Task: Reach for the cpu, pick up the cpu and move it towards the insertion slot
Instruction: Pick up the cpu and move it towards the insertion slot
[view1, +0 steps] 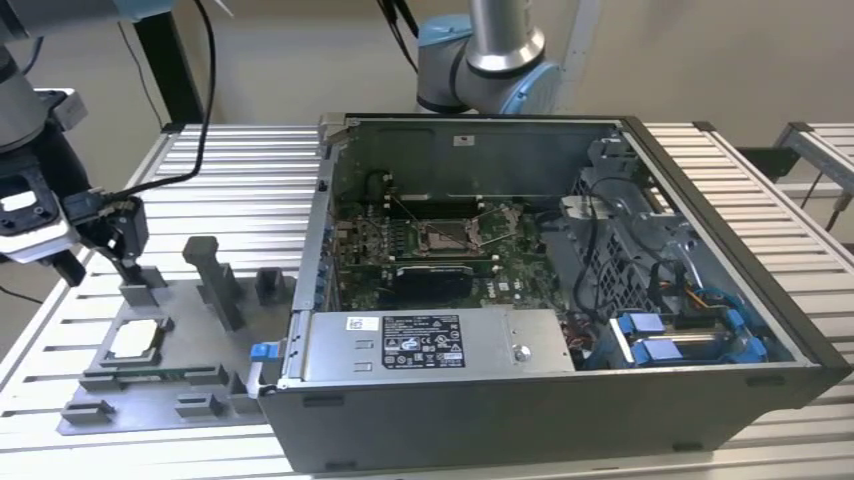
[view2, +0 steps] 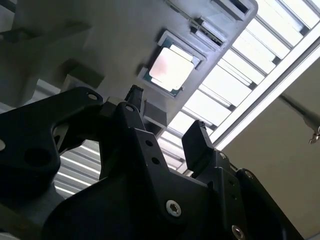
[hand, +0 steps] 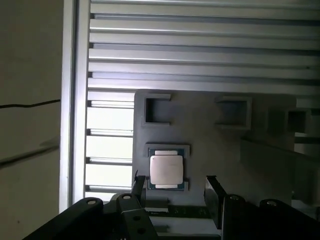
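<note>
The cpu is a small pale silvery square. It lies flat in a nest on the grey fixture plate at the exterior view's left. My gripper hangs above the plate's far end, beyond the cpu and apart from it. In both wrist views the cpu lies beyond the tips of my gripper, whose fingers stand open with nothing between them. The insertion slot is a silver-framed socket on the green board inside the open computer case.
Grey posts and blocks stand on the fixture plate between my gripper and the case. A silver power supply sits at the case's near wall, with blue cable clips and wires to its right. The slatted metal table lies all around.
</note>
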